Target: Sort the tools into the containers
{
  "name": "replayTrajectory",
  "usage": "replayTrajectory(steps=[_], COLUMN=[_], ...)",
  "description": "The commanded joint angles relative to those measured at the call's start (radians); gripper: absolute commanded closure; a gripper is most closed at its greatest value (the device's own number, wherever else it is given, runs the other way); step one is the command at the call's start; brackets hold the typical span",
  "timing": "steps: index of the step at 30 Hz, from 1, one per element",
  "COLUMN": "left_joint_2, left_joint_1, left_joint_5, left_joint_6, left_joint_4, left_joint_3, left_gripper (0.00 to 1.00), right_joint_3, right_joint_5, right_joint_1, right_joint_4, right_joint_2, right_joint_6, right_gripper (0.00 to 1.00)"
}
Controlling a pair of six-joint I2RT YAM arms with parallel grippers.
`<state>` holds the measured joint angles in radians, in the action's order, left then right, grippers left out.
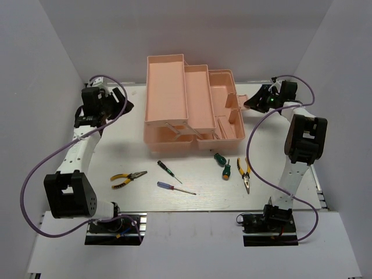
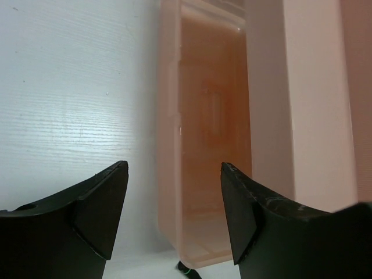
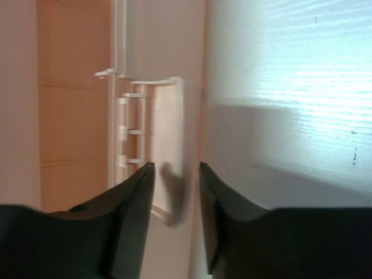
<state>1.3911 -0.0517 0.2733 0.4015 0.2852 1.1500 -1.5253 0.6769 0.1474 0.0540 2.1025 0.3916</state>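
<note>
The salmon-pink toolbox [image 1: 168,87] stands open at the back, its containers folded out in tiers. On the table in front lie two yellow-black pliers [image 1: 129,178] [image 1: 244,173], two stubby green screwdrivers [image 1: 219,158] [image 1: 226,170], a black-green thin screwdriver [image 1: 168,170] and a blue-red one [image 1: 175,188]. My left gripper [image 1: 127,106] [image 2: 174,168] hangs open and empty beside the left end of the toolbox [image 2: 209,116]. My right gripper [image 1: 249,104] [image 3: 176,168] is open at the box's right side. Its jaws straddle the blurred edge of the latch flap [image 3: 165,116] without closing on it.
Purple cables [image 1: 35,174] loop beside both arms. White walls enclose the table on the left, right and back. The arm bases [image 1: 113,226] sit at the near edge.
</note>
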Motion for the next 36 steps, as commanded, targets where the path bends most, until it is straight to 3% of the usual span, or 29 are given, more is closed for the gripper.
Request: replayTrajectory(steps=[1, 4, 5, 6, 9, 11, 12, 13, 15, 16, 17, 20, 21, 26, 30, 31, 36], left_joint_2=[-0.069, -0.104, -0.133, -0.148, -0.191, -0.201, -0.216, -0.234, -0.25, -0.25, -0.26, -0.303, -0.317, -0.363, -0.394, -0.405, -0.428], left_joint_1=[0.013, 0.013, 0.013, 0.022, 0.023, 0.032, 0.032, 0.041, 0.041, 0.053, 0.065, 0.091, 0.107, 0.16, 0.19, 0.202, 0.236], left_joint_5=[0.023, 0.079, 0.092, 0.121, 0.191, 0.224, 0.26, 0.276, 0.306, 0.307, 0.307, 0.261, 0.213, 0.1, 0.029, 0.014, -0.058], left_joint_6=[0.008, 0.008, 0.008, 0.008, 0.008, 0.008, -0.001, -0.001, -0.033, -0.049, -0.084, -0.124, -0.136, -0.145, -0.145, -0.145, -0.145], left_joint_4=[-0.006, -0.027, -0.04, -0.04, -0.07, -0.083, -0.096, -0.096, -0.08, -0.063, -0.038, 0.052, 0.072, 0.167, 0.221, 0.221, 0.284], left_joint_3=[-0.024, -0.047, -0.058, -0.058, -0.078, -0.101, -0.11, -0.128, -0.147, -0.16, -0.161, -0.219, -0.237, -0.361, -0.395, -0.407, -0.397], left_gripper=[0.25, 0.25, 0.25, 0.24, 0.24, 0.29, 0.36, 0.57, 0.81, 0.95, 1.0, 1.0, 0.98, 0.63, 0.47, 0.47, 0.39], right_joint_3=[0.011, -0.018, -0.025, -0.027, -0.007, 0.045, 0.068, 0.118, 0.174, 0.195, 0.206, 0.336, 0.452, 0.666, 0.723, 0.741, 0.758], right_joint_5=[0.009, 0.032, 0.039, 0.042, 0.038, -0.045, -0.068, -0.095, -0.111, -0.108, -0.118, -0.163, -0.204, -0.272, -0.31, -0.332, -0.37], right_joint_1=[0.011, 0.018, 0.024, 0.027, 0.037, 0.038, 0.04, 0.052, 0.061, 0.069, 0.069, 0.055, 0.052, -0.012, -0.061, -0.084, -0.134], right_joint_4=[0.03, 0.082, 0.13, 0.145, 0.245, 0.315, 0.322, 0.323, 0.418, 0.455, 0.53, 0.578, 0.567, 0.509, 0.495, 0.475, 0.438], right_joint_2=[-0.038, -0.058, -0.065, -0.073, -0.147, -0.237, -0.29, -0.342, -0.393, -0.406, -0.444, -0.548, -0.574, -0.72, -0.736, -0.731, -0.696], right_joint_6=[-0.025, -0.065, -0.095, -0.112, -0.242, -0.387, -0.443, -0.503, -0.6, -0.629, -0.693, -0.767, -0.787, -0.8, -0.78, -0.766, -0.726], right_gripper=[0.45, 0.23, 0.21, 0.1, 0.1, 0.1, 0.1, 0.1, 0.12, 0.23, 0.53, 0.92, 1.0, 1.0, 0.78, 0.71, 0.57])
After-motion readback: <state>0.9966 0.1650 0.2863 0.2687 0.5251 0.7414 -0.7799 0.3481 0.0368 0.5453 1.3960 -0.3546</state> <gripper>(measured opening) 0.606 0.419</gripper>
